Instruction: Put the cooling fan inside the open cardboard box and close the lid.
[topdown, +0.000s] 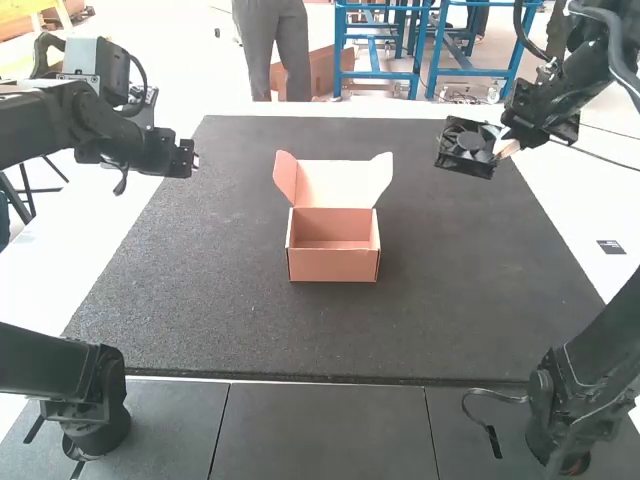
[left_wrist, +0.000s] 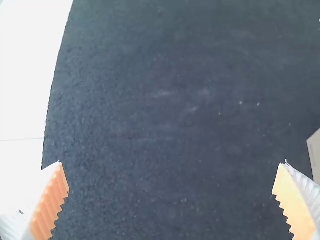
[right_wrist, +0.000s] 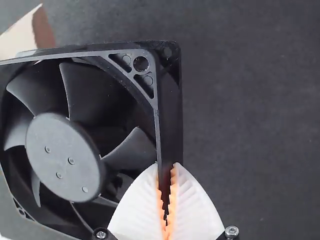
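A black square cooling fan (topdown: 467, 147) hangs in the air above the far right part of the mat, tilted. My right gripper (topdown: 505, 150) is shut on one edge of its frame; the right wrist view shows the fan (right_wrist: 75, 145) close up with the white ribbed fingers (right_wrist: 192, 200) clamped on its rim. The brown cardboard box (topdown: 333, 243) stands open in the middle of the mat, its lid (topdown: 333, 180) raised at the far side. My left gripper (topdown: 187, 158) hovers over the mat's far left, open, its orange pads (left_wrist: 50, 200) wide apart over bare mat.
A dark mat (topdown: 200, 290) covers the table, with white table surface (topdown: 600, 200) around it. A corner of the box (left_wrist: 315, 150) shows at the edge of the left wrist view. Open mat lies all around the box.
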